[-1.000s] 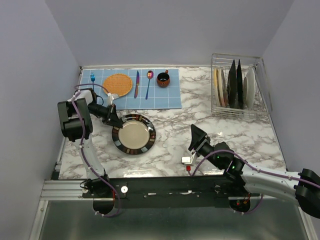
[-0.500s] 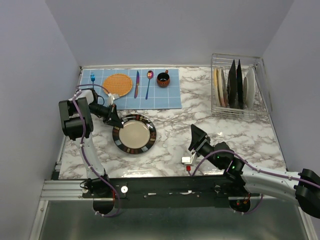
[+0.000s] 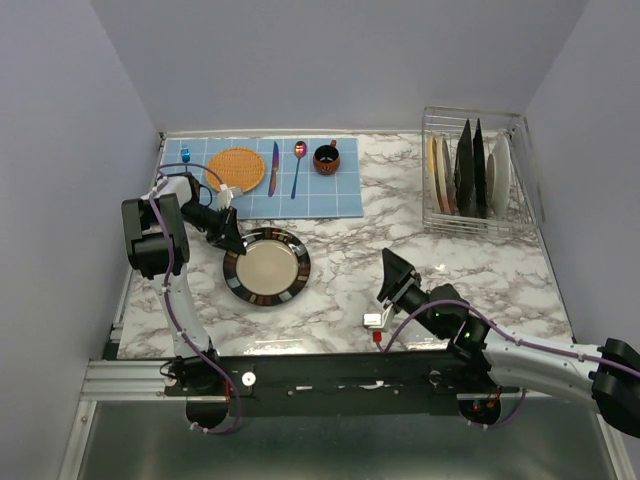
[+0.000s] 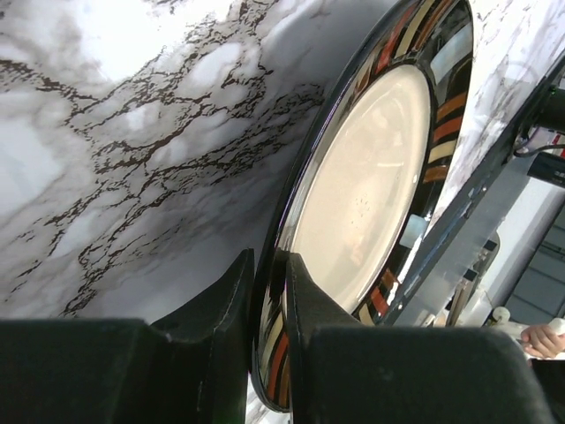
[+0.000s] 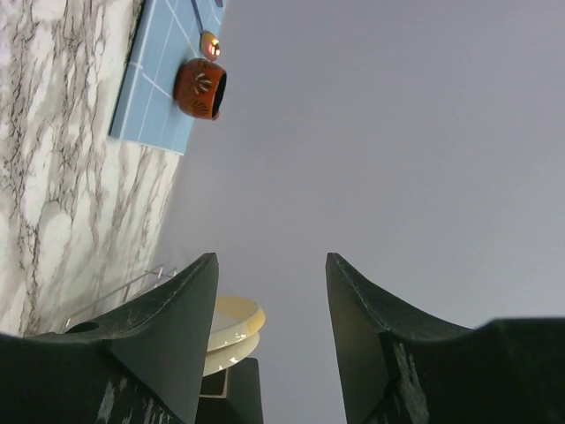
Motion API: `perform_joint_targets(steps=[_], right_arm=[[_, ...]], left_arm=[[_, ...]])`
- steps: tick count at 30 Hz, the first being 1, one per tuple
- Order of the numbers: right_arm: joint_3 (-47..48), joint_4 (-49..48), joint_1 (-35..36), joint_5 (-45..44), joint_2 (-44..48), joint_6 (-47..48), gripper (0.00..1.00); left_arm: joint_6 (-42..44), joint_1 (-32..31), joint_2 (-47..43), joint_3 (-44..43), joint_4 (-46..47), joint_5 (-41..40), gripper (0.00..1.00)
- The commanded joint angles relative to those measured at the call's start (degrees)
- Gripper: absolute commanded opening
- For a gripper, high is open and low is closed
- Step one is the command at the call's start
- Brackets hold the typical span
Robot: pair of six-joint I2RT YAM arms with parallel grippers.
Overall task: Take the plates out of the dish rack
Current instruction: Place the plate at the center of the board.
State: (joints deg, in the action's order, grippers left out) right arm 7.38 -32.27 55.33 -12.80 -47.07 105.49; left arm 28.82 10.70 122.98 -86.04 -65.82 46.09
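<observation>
The black-rimmed beige plate (image 3: 266, 268) lies flat and face up on the marble table (image 3: 345, 255), left of centre and just below the near edge of the blue gridded mat (image 3: 330, 195). The left gripper (image 3: 229, 238) sits at the plate's far-left rim. In the wrist view its fingers (image 4: 225, 305) stand one on each side of that rim with almost no gap, and we cannot tell whether they press it. The other plates (image 3: 468, 172) stand upright on edge in the dish rack (image 3: 478, 231) at the far right corner of the table. A cream one is on the left, two dark ones are in the middle and pale ones are on the right, all with their faces turned left and right. On the mat lie an orange woven disc (image 3: 238, 168), a knife (image 3: 273, 168), a spoon (image 3: 298, 165) and a reddish-brown cup (image 3: 326, 158). The knife and spoon point toward the back wall. The right gripper (image 3: 393, 272) hovers over bare marble near the table's front edge, well apart from the rack. Its jaws are spread wide and nothing is between them.
</observation>
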Motion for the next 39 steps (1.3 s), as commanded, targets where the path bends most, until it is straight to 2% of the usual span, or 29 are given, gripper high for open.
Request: perform_joint_targets(steps=[1, 8, 30, 39], right_arm=[[-0.61, -1.74, -0.13, 0.84, 1.10, 0.59, 0.60], [-0.43, -1.74, -0.14, 0.84, 1.28, 0.68, 0.59], [0.45, -1.65, -0.13, 0.76, 1.19, 0.77, 0.59], [0.27, -1.74, -0.14, 0.58, 2.33, 0.68, 0.59]], left_arm=[[0.89, 0.64, 1.56, -1.41, 8.17, -14.09, 0.23], [0.45, 0.38, 2.00, -1.67, 8.34, -17.17, 0.23], [-1.48, -0.94, 1.21, -1.67, 9.31, -20.95, 0.38], [-2.63, -1.91, 1.48, -2.47, 9.48, -22.79, 0.41]])
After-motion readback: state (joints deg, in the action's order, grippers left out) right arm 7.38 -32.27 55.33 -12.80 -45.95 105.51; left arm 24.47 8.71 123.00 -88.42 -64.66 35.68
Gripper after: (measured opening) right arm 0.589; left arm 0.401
